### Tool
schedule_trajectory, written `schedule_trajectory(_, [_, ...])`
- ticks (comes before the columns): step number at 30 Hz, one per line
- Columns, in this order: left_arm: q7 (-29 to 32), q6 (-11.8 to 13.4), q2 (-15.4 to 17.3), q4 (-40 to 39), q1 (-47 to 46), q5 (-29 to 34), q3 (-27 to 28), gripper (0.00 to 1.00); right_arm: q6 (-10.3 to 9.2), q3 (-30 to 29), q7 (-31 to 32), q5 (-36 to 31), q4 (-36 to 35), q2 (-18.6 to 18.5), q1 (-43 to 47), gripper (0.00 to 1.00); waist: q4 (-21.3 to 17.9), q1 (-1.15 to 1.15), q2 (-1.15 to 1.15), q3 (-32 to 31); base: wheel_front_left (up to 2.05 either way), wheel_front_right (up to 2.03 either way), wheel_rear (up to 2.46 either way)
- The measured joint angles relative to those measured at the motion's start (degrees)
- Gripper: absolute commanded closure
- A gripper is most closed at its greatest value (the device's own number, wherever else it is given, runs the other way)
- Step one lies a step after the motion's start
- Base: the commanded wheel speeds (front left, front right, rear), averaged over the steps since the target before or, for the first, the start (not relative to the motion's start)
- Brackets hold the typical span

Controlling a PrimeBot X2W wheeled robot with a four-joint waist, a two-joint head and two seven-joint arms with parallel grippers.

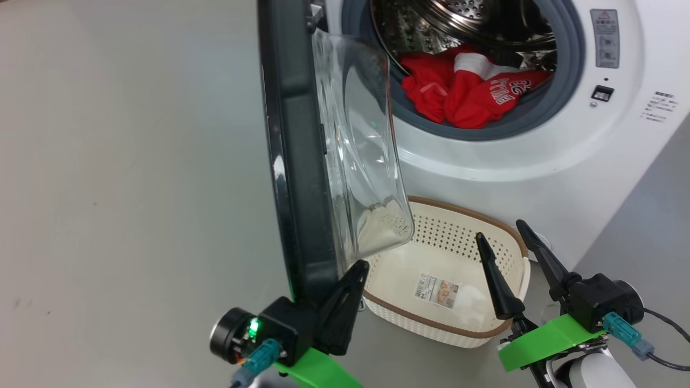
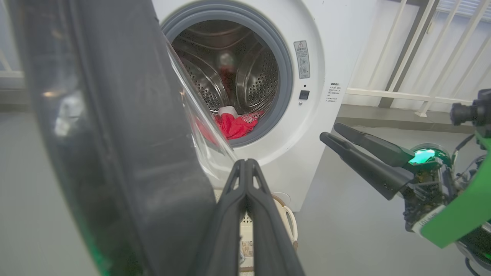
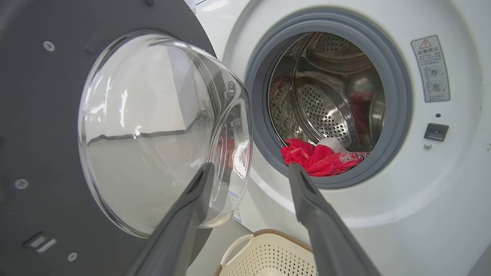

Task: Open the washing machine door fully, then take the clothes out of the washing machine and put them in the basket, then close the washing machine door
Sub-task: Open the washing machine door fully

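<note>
At the bottom centre of the head view, the left gripper (image 1: 359,265) has its two fingers pressed together with nothing between them. Its tip lies by the lower inner edge of the washing machine door (image 1: 299,161); whether it truly touches I cannot tell. At the lower right, the right gripper (image 1: 500,230) stands with its jaws wide apart and empty, over the right end of the basket (image 1: 458,214). The basket sits on the floor just in front of the washing machine (image 1: 539,172), under its opening, and holds no clothes.

The door stands about edge-on, roughly square to the machine front, so the step in hand looks to be swinging it fully open. To do it well, the closed fingers should push on the dark inner frame low down and sweep toward frame left along the hinge's arc. They should stay off the glass bowl (image 1: 366,151), where the tip may slip.

That bowl overhangs the basket's left end and crowds the left side of the opening. Farther in, at upper centre, the clothes (image 1: 463,91) lie heaped on the grey rubber ring (image 1: 574,64) at the drum's mouth. In the left wrist view, white railings (image 2: 383,93) stand at the upper right, beyond the machine.
</note>
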Motion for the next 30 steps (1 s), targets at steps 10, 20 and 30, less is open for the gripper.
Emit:
schedule_trajectory(10, [0.26, 3.23, 2.12, -2.03, 1.99, 0.16, 2.97, 1.0, 0.0, 2.16, 0.0, -0.01, 0.55, 0.0, -0.08, 0.0, 1.65, 0.0, 0.0, 0.37, 0.0, 0.0, 0.0])
schedule_trajectory(20, [-1.71, 7.61, 4.38, -2.1, 4.3, 0.16, 8.11, 1.0, 0.0, 3.72, 0.0, -0.01, 1.53, -0.03, -1.36, 0.0, 1.8, 0.0, 0.0, 0.76, 0.0, 0.0, 0.0])
schedule_trajectory(30, [-6.0, 9.99, 5.35, -0.14, 5.09, -0.27, 13.07, 1.0, 0.0, 3.66, 0.0, -0.62, 1.9, -0.04, -1.36, 0.0, 1.57, 0.0, 0.0, 0.98, 0.0, 0.0, 0.0])
